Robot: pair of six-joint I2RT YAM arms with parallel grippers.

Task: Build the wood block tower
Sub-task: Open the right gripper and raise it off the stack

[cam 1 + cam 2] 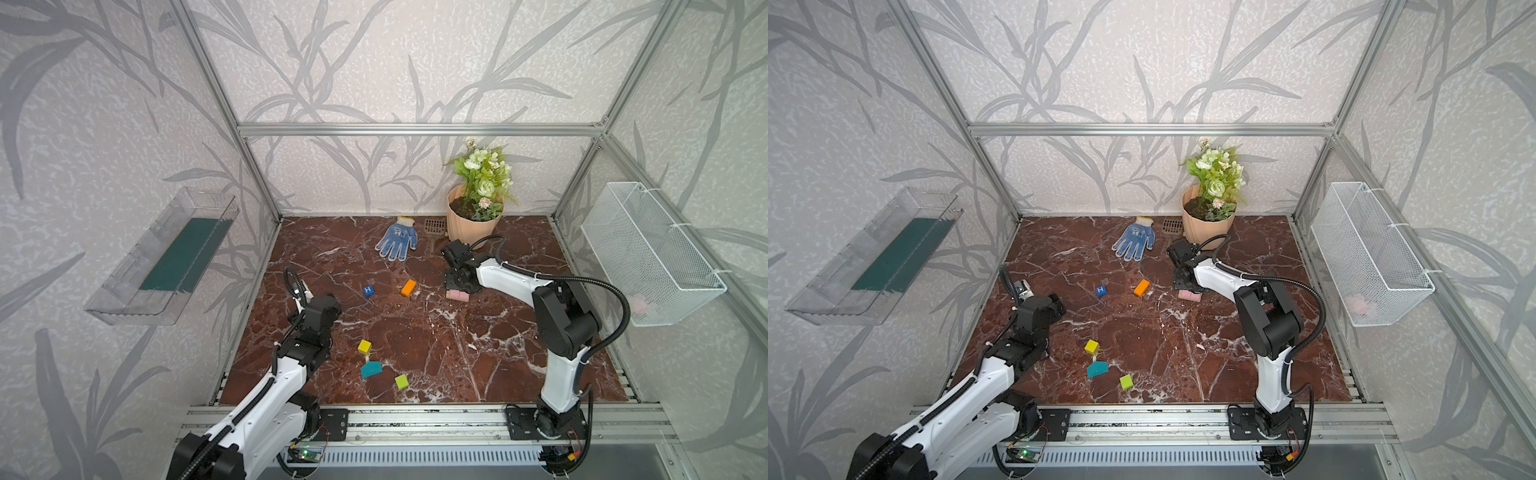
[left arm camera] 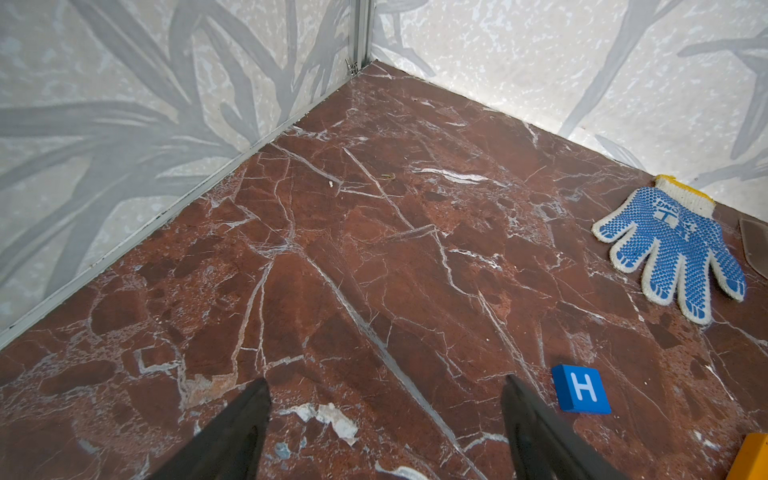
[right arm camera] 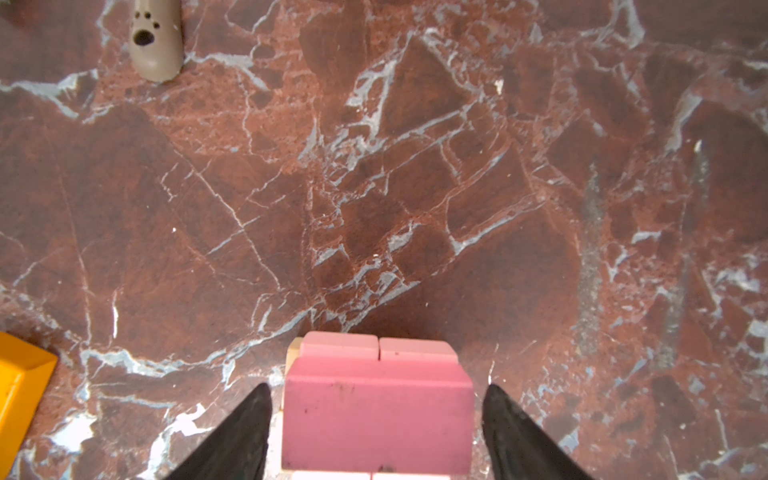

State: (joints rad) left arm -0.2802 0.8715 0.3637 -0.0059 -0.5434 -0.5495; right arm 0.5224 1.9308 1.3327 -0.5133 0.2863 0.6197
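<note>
The wood block tower (image 1: 457,296) is a low stack at the back right. In the right wrist view a dark pink block (image 3: 378,415) lies across two pale pink blocks (image 3: 340,347), with a tan base edge (image 3: 293,353) below. My right gripper (image 3: 377,387) is open and straddles the dark pink block, with a gap on each side. Loose wood blocks lie around: blue "H" cube (image 1: 368,290), orange oblong (image 1: 408,287), yellow cube (image 1: 364,346), teal piece (image 1: 370,369), lime cube (image 1: 401,381). My left gripper (image 2: 384,390) is open and empty, held above the table to the left of the "H" cube (image 2: 582,388).
At the back lie a blue dotted glove (image 1: 397,240) and a brown scoop (image 1: 434,232), beside a peach flowerpot (image 1: 471,224). A white wire basket (image 1: 648,253) hangs on the right wall and a clear tray (image 1: 166,257) on the left wall.
</note>
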